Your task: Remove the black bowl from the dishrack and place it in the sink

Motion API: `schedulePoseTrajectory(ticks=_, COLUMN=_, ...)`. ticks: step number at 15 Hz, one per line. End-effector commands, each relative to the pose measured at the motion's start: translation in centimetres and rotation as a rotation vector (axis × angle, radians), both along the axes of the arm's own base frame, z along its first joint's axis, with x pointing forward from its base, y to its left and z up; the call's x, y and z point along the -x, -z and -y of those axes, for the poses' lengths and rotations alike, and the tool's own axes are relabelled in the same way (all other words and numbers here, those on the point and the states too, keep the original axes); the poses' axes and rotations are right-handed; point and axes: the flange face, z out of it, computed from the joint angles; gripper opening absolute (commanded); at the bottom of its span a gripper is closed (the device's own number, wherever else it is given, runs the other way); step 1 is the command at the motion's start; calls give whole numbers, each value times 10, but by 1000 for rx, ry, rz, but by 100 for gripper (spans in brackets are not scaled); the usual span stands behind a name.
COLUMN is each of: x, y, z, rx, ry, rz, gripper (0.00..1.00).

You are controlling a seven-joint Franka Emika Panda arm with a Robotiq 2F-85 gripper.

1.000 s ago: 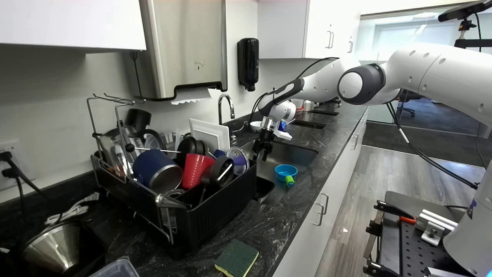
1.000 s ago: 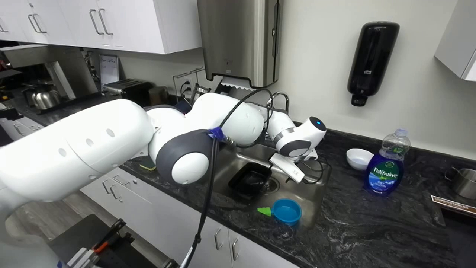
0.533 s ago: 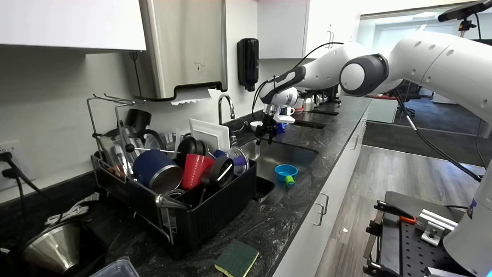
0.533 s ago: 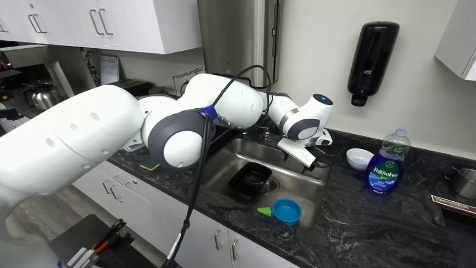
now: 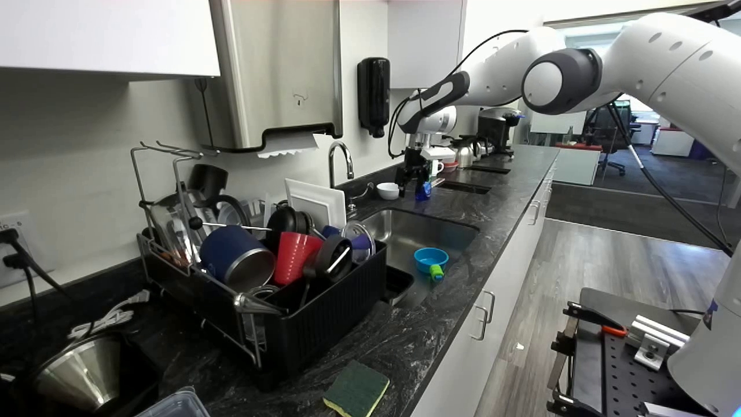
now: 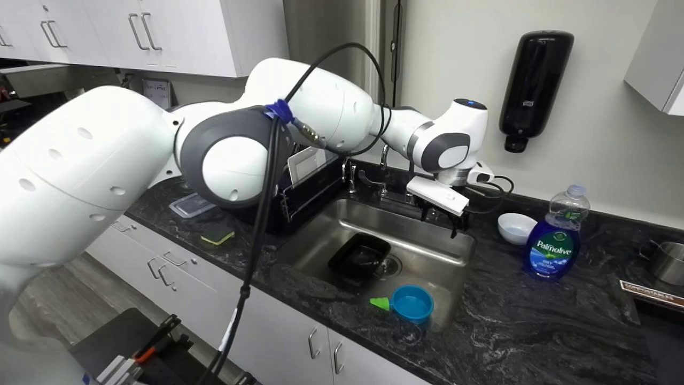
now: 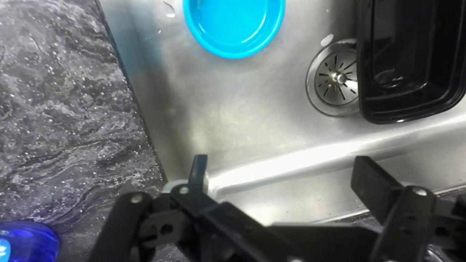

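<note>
Two fingers (image 7: 375, 188) stand wide apart; the dishrack (image 5: 333, 321) appears in both exterior views only.

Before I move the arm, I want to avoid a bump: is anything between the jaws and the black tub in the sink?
Nothing visible: in the wrist view, only the sink shows between the open jaws and the black tub; the blue bowl sits to one side.

In both exterior views I had the dishrack (image 5: 333, 324) left of the sink (image 6: 427, 262), with a sponge (image 5: 358, 385) near it on the counter (image 6: 513, 315). In an exterior view, the sink held a tub (image 6: 359, 258) and, before it to the right, a dish (image 6: 412, 303). Right of the sink stood a bowl (image 6: 516, 230), then a soap bottle (image 6: 553, 246).
</note>
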Motion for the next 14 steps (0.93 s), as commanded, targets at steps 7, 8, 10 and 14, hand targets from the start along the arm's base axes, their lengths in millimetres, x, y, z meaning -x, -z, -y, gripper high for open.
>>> schedulePoseTrajectory(ticks=7, x=51, y=-63, z=-4, rx=7, ry=-126, rz=-130, gripper=100)
schedulePoseTrajectory(ticks=8, x=55, y=-70, z=-3, rx=12, ry=-138, rz=-133, gripper=100)
schedulePoseTrajectory(ticks=10, x=63, y=-85, z=0, rx=29, ry=-161, rz=-127, gripper=100)
schedulePoseTrajectory(ticks=14, x=79, y=-105, z=-5, rx=51, ry=-213, rz=-135, gripper=100)
